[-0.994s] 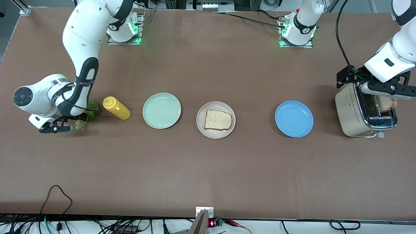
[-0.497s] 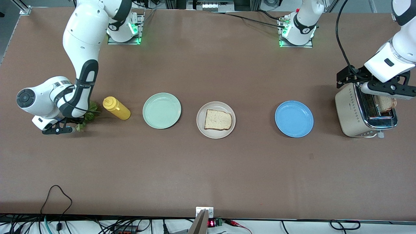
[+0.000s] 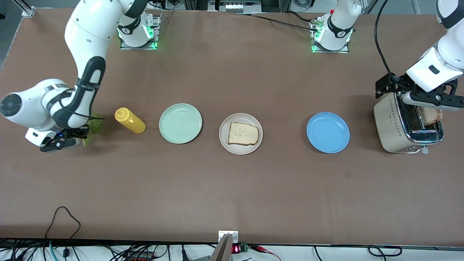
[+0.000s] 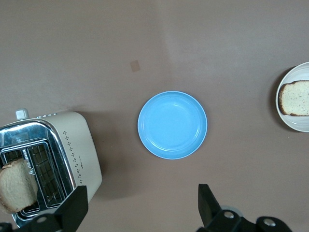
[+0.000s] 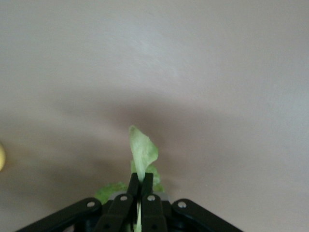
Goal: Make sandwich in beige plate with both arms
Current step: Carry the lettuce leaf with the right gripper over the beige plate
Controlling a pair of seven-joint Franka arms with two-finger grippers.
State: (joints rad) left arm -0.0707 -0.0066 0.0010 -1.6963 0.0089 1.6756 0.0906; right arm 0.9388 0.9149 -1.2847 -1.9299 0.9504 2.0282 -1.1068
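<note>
The beige plate (image 3: 240, 150) sits mid-table between a mint-green plate (image 3: 180, 123) and a blue plate (image 3: 328, 132), with one bread slice (image 3: 243, 133) on it. The lettuce leaf (image 5: 142, 153) is pinched in the right gripper (image 5: 140, 186) at the right arm's end, at nine o'clock from the mustard bottle (image 3: 129, 120). Best carried high over bottle and mint plate, then laid flat on the slice. The left gripper (image 4: 140, 205), fingers spread wide, hovers over the toaster (image 3: 401, 125), where the second slice (image 4: 15, 184) stands ready.
</note>
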